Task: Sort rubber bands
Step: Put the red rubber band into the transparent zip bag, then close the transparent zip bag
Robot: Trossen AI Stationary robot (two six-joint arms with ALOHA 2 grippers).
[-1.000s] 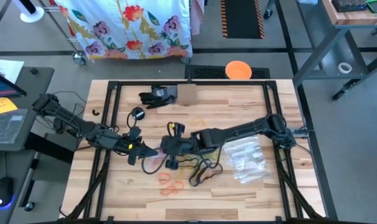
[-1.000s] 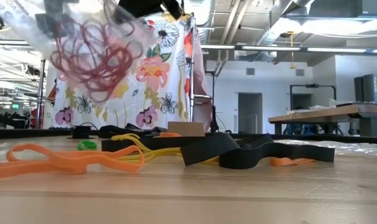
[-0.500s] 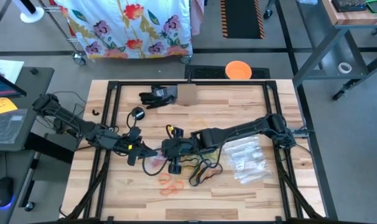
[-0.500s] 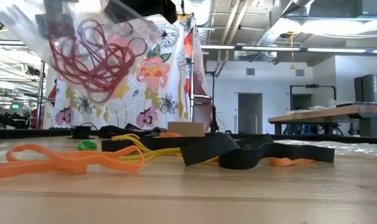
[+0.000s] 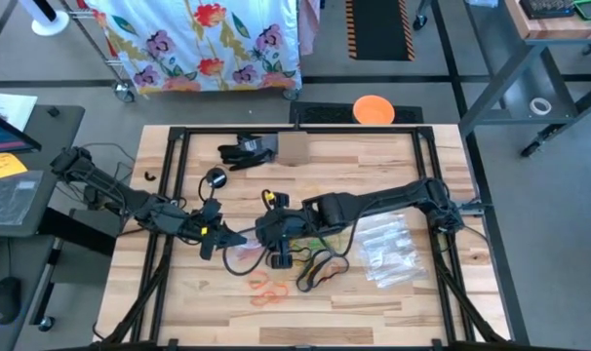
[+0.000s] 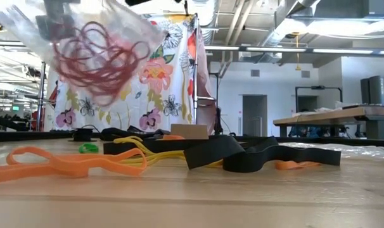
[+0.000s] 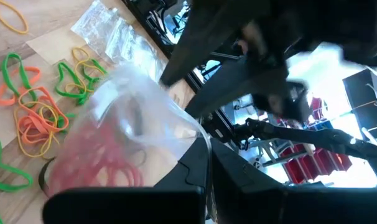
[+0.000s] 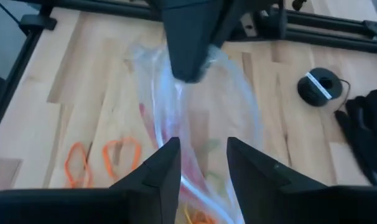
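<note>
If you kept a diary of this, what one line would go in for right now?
left gripper: shut on clear bag of red rubber bands, held up | right gripper: open beside bag | loose bands: on table

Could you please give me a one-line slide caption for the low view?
Clear bag of red rubber bands hangs above orange bands on the wooden table.

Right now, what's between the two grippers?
High view: the clear bag of red bands, shut left gripper holding it, open right gripper alongside.

Red rubber bands in clear bag; orange bands on light wood table.
</note>
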